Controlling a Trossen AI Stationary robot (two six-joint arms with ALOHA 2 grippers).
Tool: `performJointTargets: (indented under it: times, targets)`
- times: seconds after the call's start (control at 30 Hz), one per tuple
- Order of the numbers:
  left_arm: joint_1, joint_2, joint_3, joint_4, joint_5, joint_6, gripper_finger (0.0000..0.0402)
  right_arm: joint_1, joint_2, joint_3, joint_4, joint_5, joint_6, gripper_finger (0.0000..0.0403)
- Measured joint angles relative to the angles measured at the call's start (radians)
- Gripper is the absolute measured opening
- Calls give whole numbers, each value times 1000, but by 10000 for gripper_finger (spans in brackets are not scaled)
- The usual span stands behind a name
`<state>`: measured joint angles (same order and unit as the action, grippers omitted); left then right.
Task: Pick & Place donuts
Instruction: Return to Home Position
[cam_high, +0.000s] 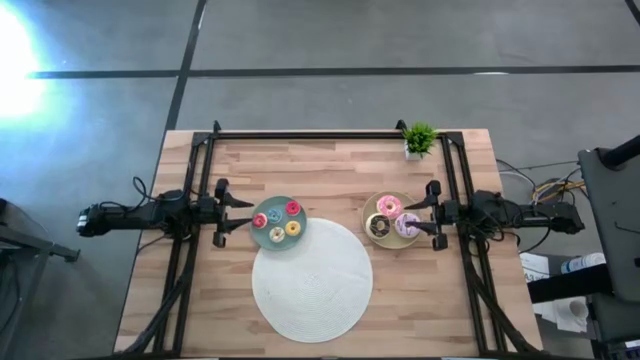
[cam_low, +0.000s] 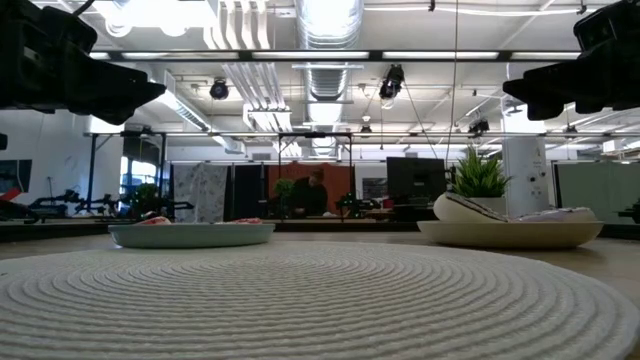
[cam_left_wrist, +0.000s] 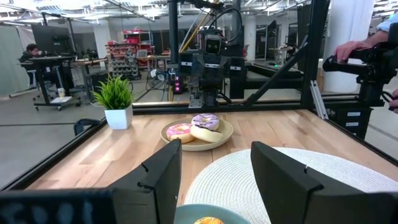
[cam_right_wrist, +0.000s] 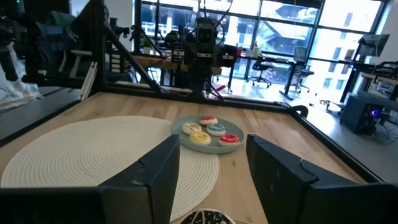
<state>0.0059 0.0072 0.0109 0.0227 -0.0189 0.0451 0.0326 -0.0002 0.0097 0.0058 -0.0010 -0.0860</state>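
Big donuts (cam_high: 388, 206) piled on beige plate (cam_high: 368, 212), tiny donuts (cam_high: 293, 208) on teal plate (cam_high: 256, 238), both on tabletop (cam_high: 330, 165). Left claw (cam_high: 240, 215) and right claw (cam_high: 421, 217) wide open, holding nothing, each just beside a plate. Could bump a rim going home and spill donuts.

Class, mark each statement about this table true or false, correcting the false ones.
The three larger donuts lie on the beige plate. True.
A donut lies on the white mat. False: nothing lies on it.
The left gripper holds a donut. False: it is open and holds nothing.
The tiny donuts lie on the teal plate. True.
The potted plant stands beside the teal plate. False: it stands at a table corner, nearer the beige plate.
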Motion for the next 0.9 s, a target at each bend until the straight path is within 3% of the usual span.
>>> performJointTargets:
  times: [0.9]
  targets:
    - [0, 0, 0, -1, 0, 0, 168, 0, 22, 0, 2, 0, 42, 178]
